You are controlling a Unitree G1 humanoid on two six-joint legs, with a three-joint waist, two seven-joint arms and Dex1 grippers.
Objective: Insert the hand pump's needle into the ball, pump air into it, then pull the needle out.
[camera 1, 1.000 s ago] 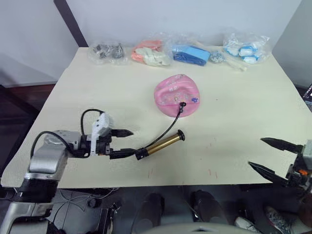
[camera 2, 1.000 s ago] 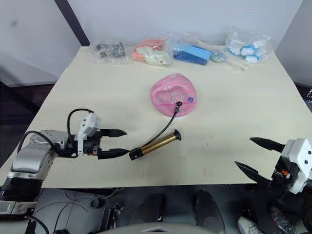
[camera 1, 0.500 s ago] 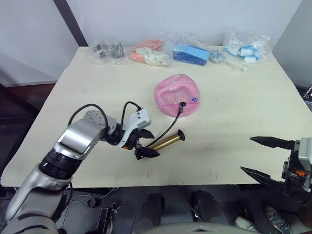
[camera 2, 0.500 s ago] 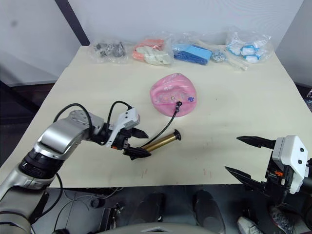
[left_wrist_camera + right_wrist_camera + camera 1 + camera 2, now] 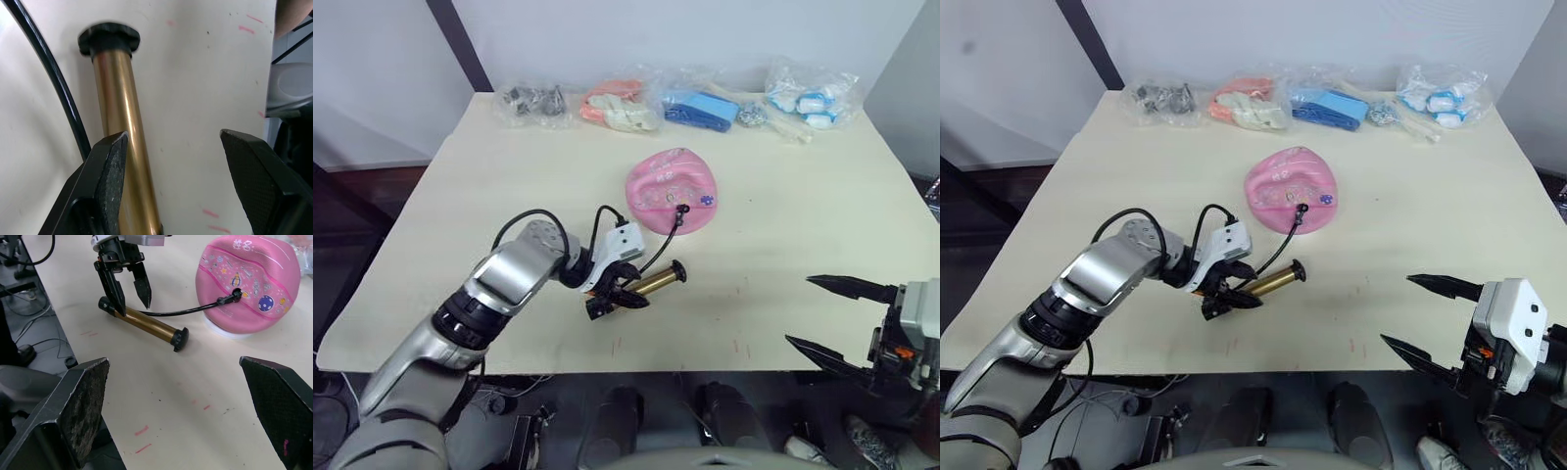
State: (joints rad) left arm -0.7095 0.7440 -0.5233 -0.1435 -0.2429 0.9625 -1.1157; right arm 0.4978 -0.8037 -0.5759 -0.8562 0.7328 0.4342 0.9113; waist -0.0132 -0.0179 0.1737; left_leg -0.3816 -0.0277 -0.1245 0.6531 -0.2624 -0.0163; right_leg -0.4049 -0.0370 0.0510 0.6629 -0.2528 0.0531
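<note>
the left gripper [image 5: 619, 300] is held open astride the hand pump [image 5: 656, 282]; the t-handle is in view.

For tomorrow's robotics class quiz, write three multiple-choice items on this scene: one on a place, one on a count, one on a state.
1. Where does the hand pump lie?
A. on the table, in front of the ball
B. inside a bag
C. on the floor

2. How many plastic bags line the table's far edge?
A. two
B. four
C. six

3. How is the left gripper?
A. shut on the ball
B. open, over the pump's barrel
C. shut on the hose

Answers: 1 A, the pump rests on the table near the ball. 2 B, four bags sit in a row. 3 B, its fingers stand apart, the barrel beside one.
</note>
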